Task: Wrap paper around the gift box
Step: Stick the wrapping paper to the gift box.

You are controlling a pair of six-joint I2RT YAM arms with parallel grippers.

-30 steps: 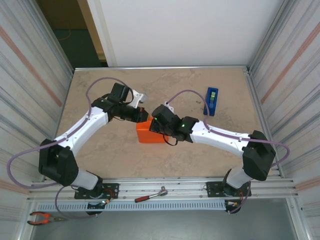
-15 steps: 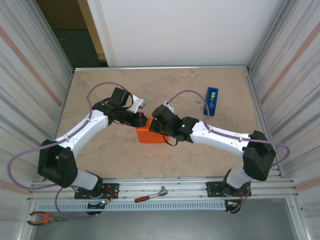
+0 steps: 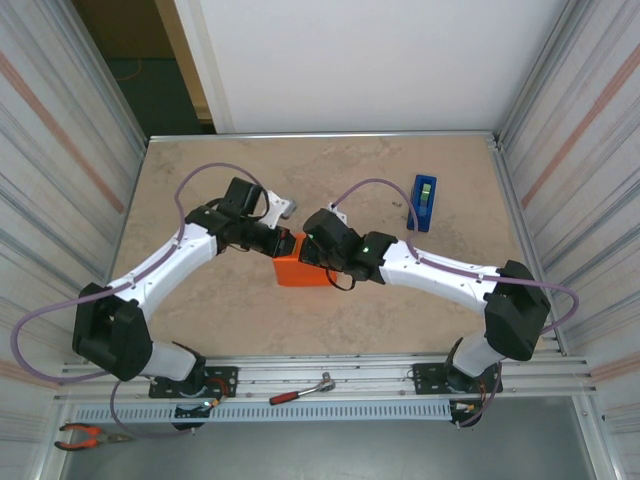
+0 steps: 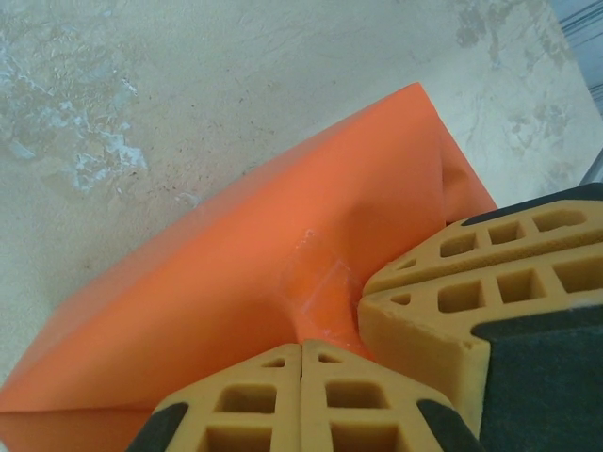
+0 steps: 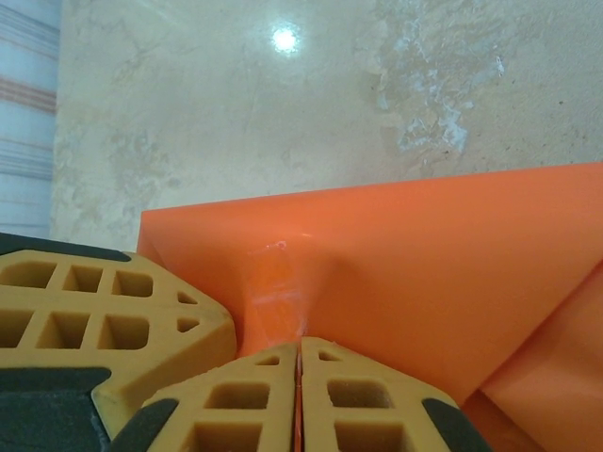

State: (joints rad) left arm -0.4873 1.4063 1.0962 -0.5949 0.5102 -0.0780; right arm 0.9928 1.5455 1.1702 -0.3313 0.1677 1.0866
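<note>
Left gripper (image 4: 301, 353), at 11 o'clock of the wrap: fingers pressed together, tips on taped fold of bright orange thin paper (image 3: 297, 272), wrapped box-shaped at centre of beige marbled table (image 3: 420, 300). Right gripper (image 5: 300, 347), at 1 o'clock: pressed together, touching same fold.

Bright, even overhead light; lamp glare spot on table (image 5: 285, 39); soft shadows; wrist-view foregrounds slightly blurred.
</note>
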